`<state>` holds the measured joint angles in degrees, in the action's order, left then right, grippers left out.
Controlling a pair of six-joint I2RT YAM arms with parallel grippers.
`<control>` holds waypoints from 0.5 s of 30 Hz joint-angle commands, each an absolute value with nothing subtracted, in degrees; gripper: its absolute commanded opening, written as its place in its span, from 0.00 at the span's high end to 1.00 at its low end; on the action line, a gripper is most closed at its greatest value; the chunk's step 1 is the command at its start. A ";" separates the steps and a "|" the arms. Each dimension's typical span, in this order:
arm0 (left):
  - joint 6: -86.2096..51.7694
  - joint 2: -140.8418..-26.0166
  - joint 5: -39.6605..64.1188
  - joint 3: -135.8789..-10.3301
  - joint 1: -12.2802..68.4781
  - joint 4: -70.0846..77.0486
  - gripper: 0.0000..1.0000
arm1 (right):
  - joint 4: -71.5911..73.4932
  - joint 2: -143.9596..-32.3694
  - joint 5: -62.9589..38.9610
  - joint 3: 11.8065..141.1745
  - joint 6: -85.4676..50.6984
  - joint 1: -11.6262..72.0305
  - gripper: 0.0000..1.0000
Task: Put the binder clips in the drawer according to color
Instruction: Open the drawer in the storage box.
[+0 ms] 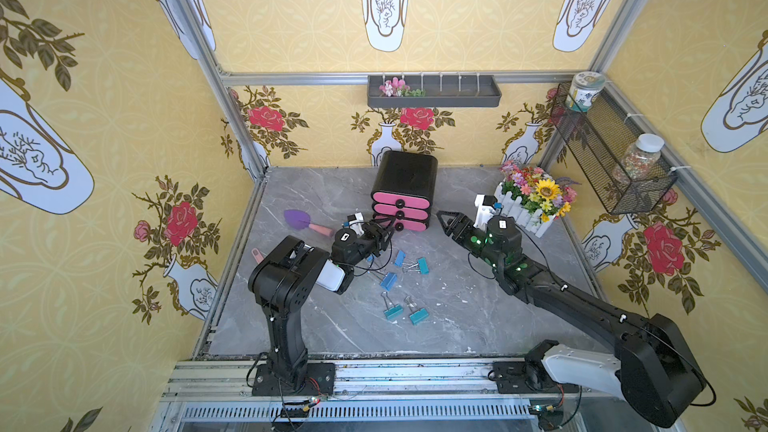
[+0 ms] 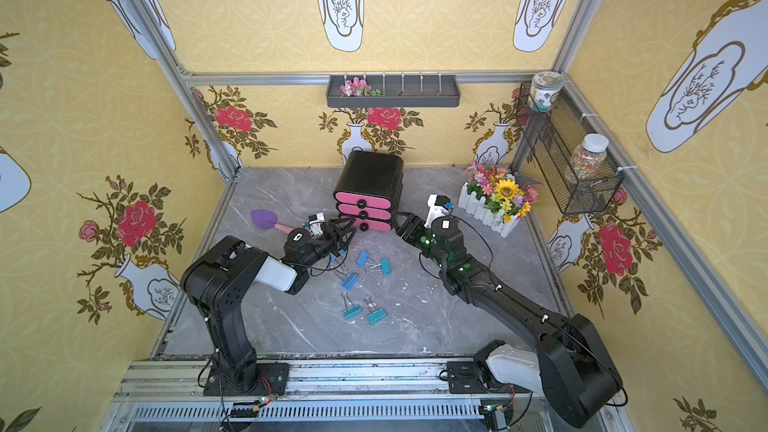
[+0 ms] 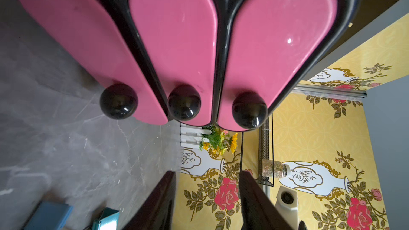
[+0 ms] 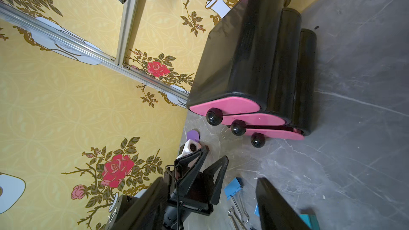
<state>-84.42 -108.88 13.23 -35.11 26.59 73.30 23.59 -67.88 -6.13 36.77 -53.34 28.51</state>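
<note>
On a grey marbled tabletop [image 1: 457, 317] inside yellow floral walls [image 1: 311, 26], the drawer [image 1: 405, 182] stands upright, knobs [image 1: 400, 203] facing the left gripper [image 1: 388, 229] and right gripper [image 1: 444, 222] just before it, both gaping empty.

Grey tabletop [image 1: 457, 326] w/ clips [image 1: 389, 281], drawer [image 1: 405, 174]

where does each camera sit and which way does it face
Top views: high at the front, looking down on the grey marble table; both black arms show, left gripper and right gripper open, flanking the black cabinet with three pink drawers.
Left wrist: on the left arm, facing the drawer fronts and round black knobs; its own dark fingers show.
Right wrist: on the right arm, looking past the cabinet's side at the left gripper; own fingers show.
Shared: all show the cabinet; both wrist views catch a blue binder clip.
</note>
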 commanded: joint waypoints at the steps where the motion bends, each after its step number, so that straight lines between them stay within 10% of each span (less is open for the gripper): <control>1: -83.86 -110.35 12.56 -36.85 26.54 71.20 0.48 | 22.69 -66.94 -5.45 36.45 -51.95 28.14 0.31; 15: -82.72 -115.20 11.88 -42.11 26.54 67.33 0.46 | 21.58 -63.63 -6.02 34.38 -52.56 25.76 0.30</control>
